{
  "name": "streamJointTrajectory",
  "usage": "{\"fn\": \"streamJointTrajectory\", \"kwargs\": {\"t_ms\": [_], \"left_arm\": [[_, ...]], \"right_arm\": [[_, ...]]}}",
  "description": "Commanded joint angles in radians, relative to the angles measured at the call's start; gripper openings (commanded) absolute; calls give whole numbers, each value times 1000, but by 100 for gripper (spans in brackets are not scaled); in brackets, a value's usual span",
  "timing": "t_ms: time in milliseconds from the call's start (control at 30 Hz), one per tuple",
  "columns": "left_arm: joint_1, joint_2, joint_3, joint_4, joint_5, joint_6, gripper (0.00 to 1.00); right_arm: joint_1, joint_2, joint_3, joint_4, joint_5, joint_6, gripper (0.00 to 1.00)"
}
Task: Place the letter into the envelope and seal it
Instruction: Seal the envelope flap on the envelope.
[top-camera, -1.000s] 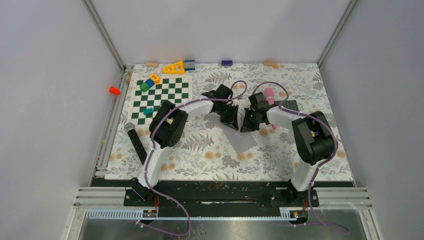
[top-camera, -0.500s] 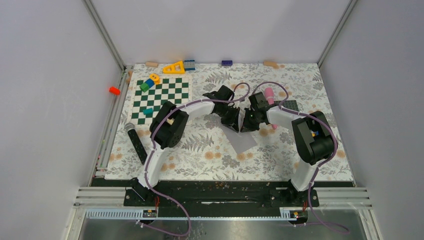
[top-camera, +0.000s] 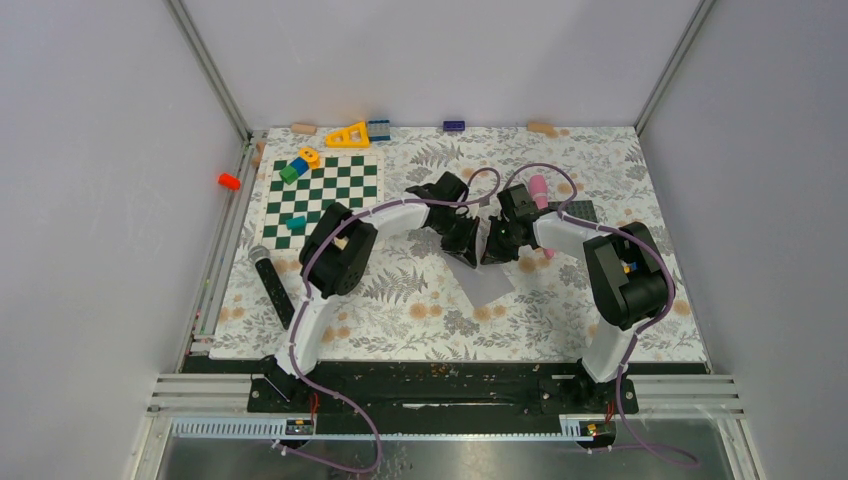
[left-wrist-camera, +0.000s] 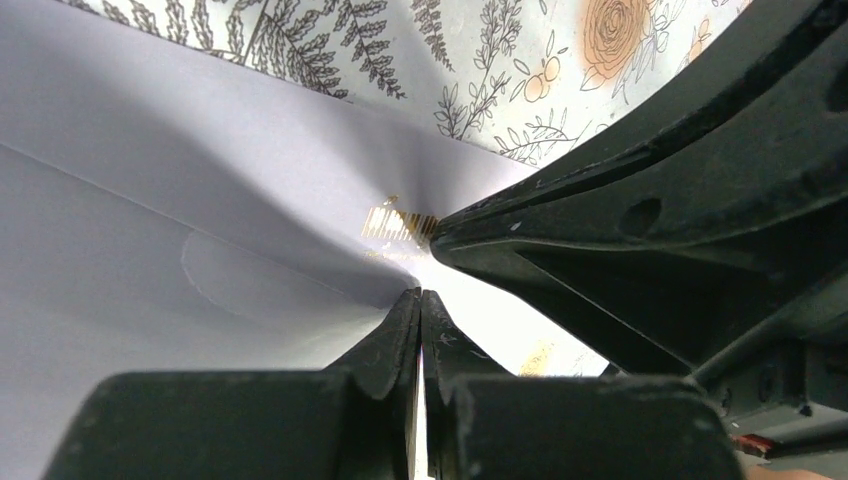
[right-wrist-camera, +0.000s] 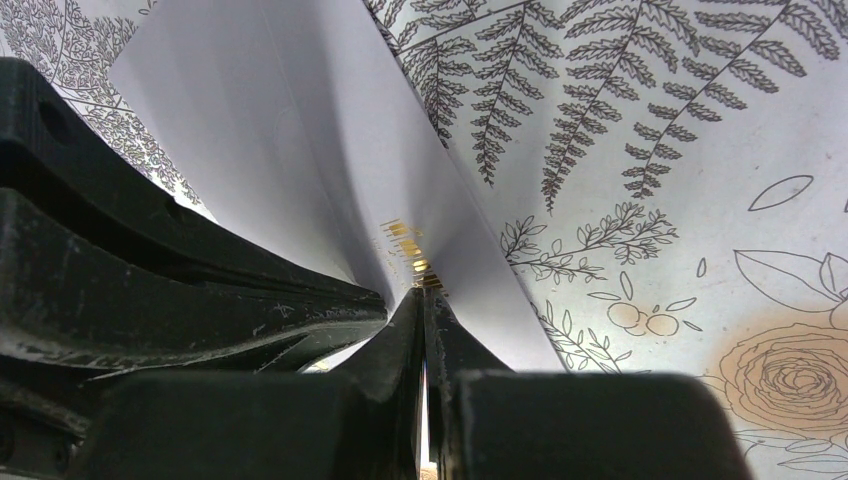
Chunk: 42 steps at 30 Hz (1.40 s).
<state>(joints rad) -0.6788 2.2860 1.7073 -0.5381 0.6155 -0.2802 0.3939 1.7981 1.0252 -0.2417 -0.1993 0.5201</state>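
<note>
The pale lavender envelope (top-camera: 484, 284) lies flat near the middle of the flowered table, its far end raised between the two grippers. My left gripper (top-camera: 468, 252) and right gripper (top-camera: 489, 254) meet tip to tip there. The left wrist view has the left gripper (left-wrist-camera: 420, 296) shut on the puckered envelope (left-wrist-camera: 150, 220) beside a small gold print. In the right wrist view, the right gripper (right-wrist-camera: 424, 296) is shut on the same gold-marked edge of the envelope (right-wrist-camera: 280, 150). A bright white strip (left-wrist-camera: 495, 325) shows under the tips; I cannot tell whether it is the letter.
A green checkerboard (top-camera: 322, 190) with small coloured blocks lies at the back left. A black microphone (top-camera: 272, 283) rests at the left edge. A pink piece (top-camera: 538, 186) and a dark studded plate (top-camera: 582, 211) sit behind the right arm. Loose blocks line the back edge.
The left gripper has edged slightly nearer and toward the right gripper. The right arm and the envelope's near end stay where they were.
</note>
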Motion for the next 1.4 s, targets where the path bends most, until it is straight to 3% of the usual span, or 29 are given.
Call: {"fn": "streamJointTrajectory", "kwargs": {"t_ms": [0,433,900,1367], "left_arm": [[27,8,-19,-81,-108,31,0],[52,26,30,-86,-137,-34,0],[-4,39,74,-61,-33,-30,0],[19,58,89,-104,-143,-36,0]], "right_arm": [[2,43,-5,-45,93,-33,0],[2,42,-7,-45,84,-35,0],[3,44,-4,-46,74,-37,0],[3,44,-5,-46,68,-37,0]]}}
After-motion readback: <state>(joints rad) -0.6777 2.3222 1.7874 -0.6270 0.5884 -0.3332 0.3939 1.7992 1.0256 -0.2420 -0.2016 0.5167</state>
